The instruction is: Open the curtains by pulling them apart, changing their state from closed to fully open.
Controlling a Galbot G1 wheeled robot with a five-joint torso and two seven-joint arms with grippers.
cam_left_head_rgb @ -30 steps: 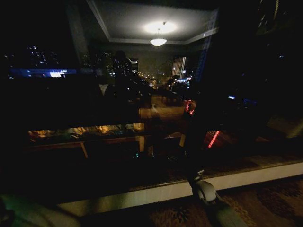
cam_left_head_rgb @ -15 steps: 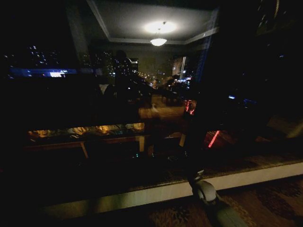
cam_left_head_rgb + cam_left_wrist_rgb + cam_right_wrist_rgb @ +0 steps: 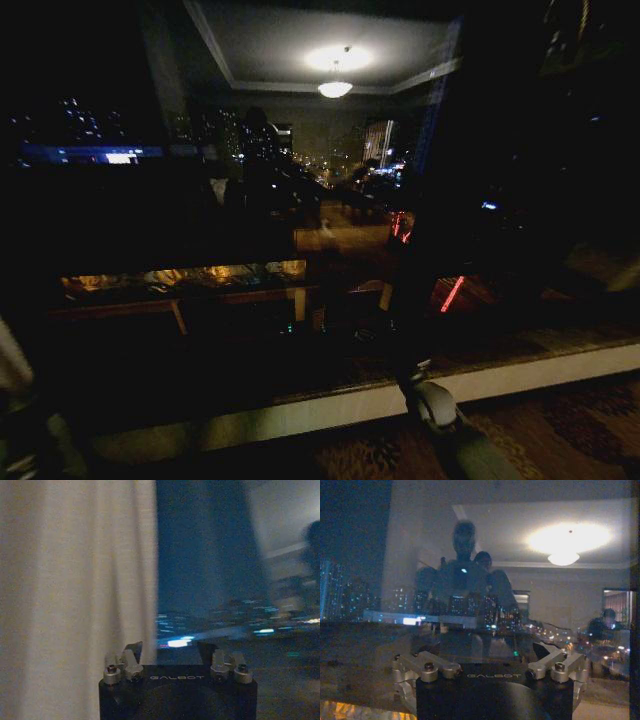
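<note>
In the left wrist view a cream-white pleated curtain [image 3: 75, 580] hangs drawn to one side, and its free edge stands against the bare dark window. My left gripper [image 3: 172, 652] is open just before that edge, with nothing between its fingers [image 3: 131, 655]. In the right wrist view my right gripper [image 3: 495, 661] is also open and empty, facing bare window glass. My right arm [image 3: 436, 408] reaches up from the lower middle of the head view toward the window. A pale strip [image 3: 8, 355] shows at that view's left edge; I cannot tell what it is.
The window glass [image 3: 300, 200] shows city lights and the reflected ceiling lamp [image 3: 334, 88]. A pale sill [image 3: 520, 375] runs along its foot. Patterned carpet [image 3: 570, 430] lies below the sill on the right.
The pale shape of my left arm has moved in the lower left corner of the head view. A pale strip has come in at the left edge. The right arm has not moved.
</note>
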